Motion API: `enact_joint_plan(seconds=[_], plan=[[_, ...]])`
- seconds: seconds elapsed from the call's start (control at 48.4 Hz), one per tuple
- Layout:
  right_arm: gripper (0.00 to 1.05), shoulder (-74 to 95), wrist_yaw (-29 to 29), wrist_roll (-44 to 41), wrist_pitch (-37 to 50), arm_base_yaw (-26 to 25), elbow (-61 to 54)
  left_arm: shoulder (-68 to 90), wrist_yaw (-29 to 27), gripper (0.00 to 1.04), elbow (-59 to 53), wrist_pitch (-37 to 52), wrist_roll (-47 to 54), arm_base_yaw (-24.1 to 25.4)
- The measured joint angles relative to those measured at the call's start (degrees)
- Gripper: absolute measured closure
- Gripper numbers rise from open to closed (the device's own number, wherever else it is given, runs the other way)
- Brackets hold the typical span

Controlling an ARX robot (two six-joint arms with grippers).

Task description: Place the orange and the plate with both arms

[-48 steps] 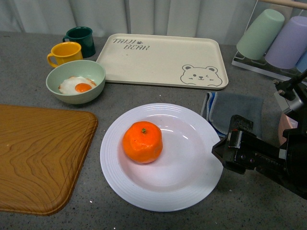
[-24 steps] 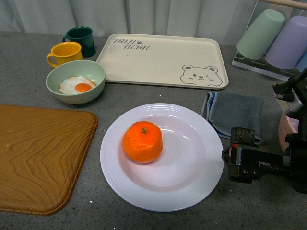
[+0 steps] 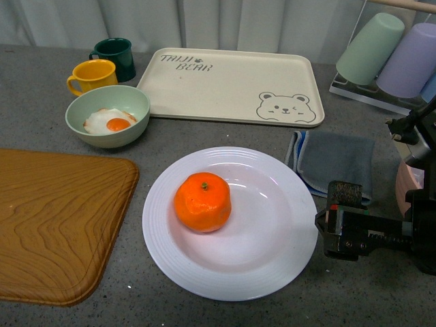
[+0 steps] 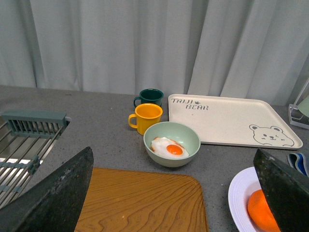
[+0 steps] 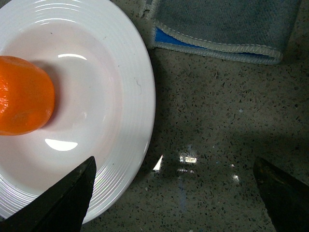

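The orange [image 3: 202,201] lies in the left half of the white plate [image 3: 272,252], which sits on the grey counter in the front view. My right gripper [image 3: 320,228] is open and empty, just off the plate's right rim, low over the counter. In the right wrist view the plate's rim [image 5: 140,96] and the orange [image 5: 24,96] show, with the fingertips [image 5: 67,198] spread over the rim and bare counter. My left gripper [image 4: 174,193] is open and empty; its view shows the plate's edge [image 4: 237,193] and part of the orange [image 4: 258,212]. The left arm is out of the front view.
A wooden board [image 3: 54,218] lies left of the plate. A pale green bowl with a fried egg [image 3: 107,116], a yellow mug [image 3: 92,75] and a dark green mug [image 3: 114,54] stand behind it. A cream bear tray [image 3: 231,85] is at the back. A grey cloth [image 3: 337,160] lies right of the plate; cups on a rack [image 3: 392,58] stand far right.
My right gripper has drawn back to the right, away from the plate's rim, then held still. The orange and the plate have not moved.
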Motion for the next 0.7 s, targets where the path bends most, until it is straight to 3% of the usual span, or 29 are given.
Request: enact_joint_plan(seconds=[0.702], plan=[[0.09,0.0,0.0,0.0,0.0,0.0,0.0,0.0,0.0,0.07,0.0,0.0,0.0,0.0]])
